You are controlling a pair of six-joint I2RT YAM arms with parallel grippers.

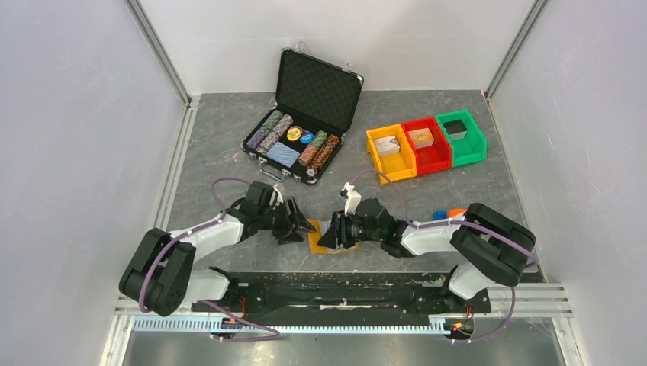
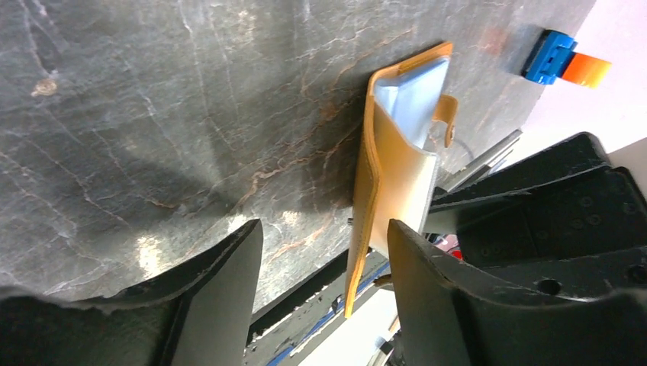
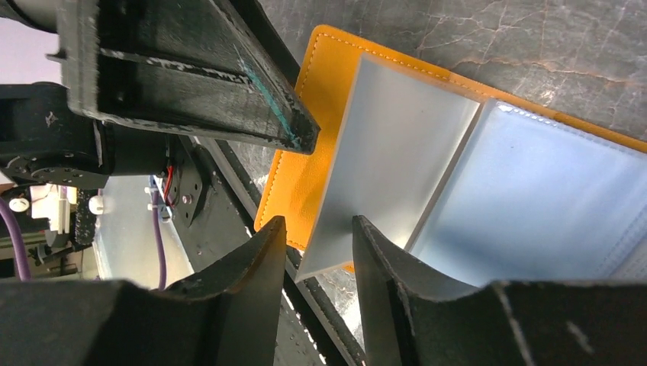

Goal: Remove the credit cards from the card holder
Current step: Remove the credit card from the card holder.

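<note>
The orange card holder [image 1: 317, 245] lies open on the table near the front edge, between my two grippers. In the left wrist view its orange cover [image 2: 375, 191] stands up on edge, and a light blue card [image 2: 412, 91] shows in the pocket behind. My left gripper [image 2: 324, 229] is open wide, with the cover's edge between the fingers, close to the right one. In the right wrist view a pale grey leaf [image 3: 389, 152] rises from the holder [image 3: 320, 84], beside a light blue card [image 3: 534, 206] under clear plastic. My right gripper [image 3: 318, 225] is open, and the leaf's corner sits between its fingers.
A black chip case [image 1: 320, 91] stands open at the back. Orange [image 1: 391, 152], red [image 1: 426, 143] and green [image 1: 461, 137] bins sit at the back right. A small blue and orange object [image 1: 446, 214] lies by the right arm. The black base rail [image 1: 336, 293] runs just in front of the holder.
</note>
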